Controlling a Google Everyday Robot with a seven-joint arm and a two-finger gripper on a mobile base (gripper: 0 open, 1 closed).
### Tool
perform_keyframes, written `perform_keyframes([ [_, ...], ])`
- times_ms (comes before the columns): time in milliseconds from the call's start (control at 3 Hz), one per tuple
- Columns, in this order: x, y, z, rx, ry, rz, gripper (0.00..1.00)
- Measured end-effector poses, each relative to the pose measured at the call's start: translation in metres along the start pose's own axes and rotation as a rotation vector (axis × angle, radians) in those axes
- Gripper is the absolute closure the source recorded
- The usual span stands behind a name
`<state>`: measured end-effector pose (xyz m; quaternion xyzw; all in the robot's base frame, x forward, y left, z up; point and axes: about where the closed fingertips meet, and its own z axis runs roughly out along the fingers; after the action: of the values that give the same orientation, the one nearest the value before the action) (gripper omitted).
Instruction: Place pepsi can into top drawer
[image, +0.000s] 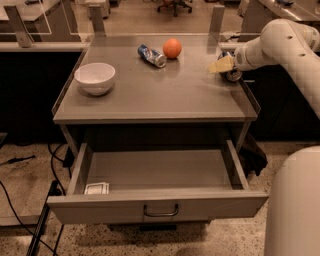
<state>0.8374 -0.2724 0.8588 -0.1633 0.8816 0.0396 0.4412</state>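
Note:
The pepsi can (231, 75) is a dark can at the table's right edge, mostly hidden under my gripper. My gripper (222, 65) is right at the can, just above the tabletop, with the white arm (285, 42) reaching in from the right. The top drawer (160, 204) is pulled out wide below the tabletop, with its dark bar handle (161, 211) facing front. The drawer holds only a small white packet (96, 188) at its front left corner.
A white bowl (95, 77) stands on the left of the grey table (155, 95). A slim blue-white can (151, 55) lies on its side at the back, next to an orange (172, 48). A low raised rim runs along the table's sides.

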Motion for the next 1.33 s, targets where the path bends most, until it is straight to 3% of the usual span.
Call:
perform_keyframes([
  [333,0.0000,0.0000,0.0000,0.000,0.000,0.000,0.23],
  [1333,0.0000,0.0001,0.0001,0.000,0.000,0.000,0.93],
])
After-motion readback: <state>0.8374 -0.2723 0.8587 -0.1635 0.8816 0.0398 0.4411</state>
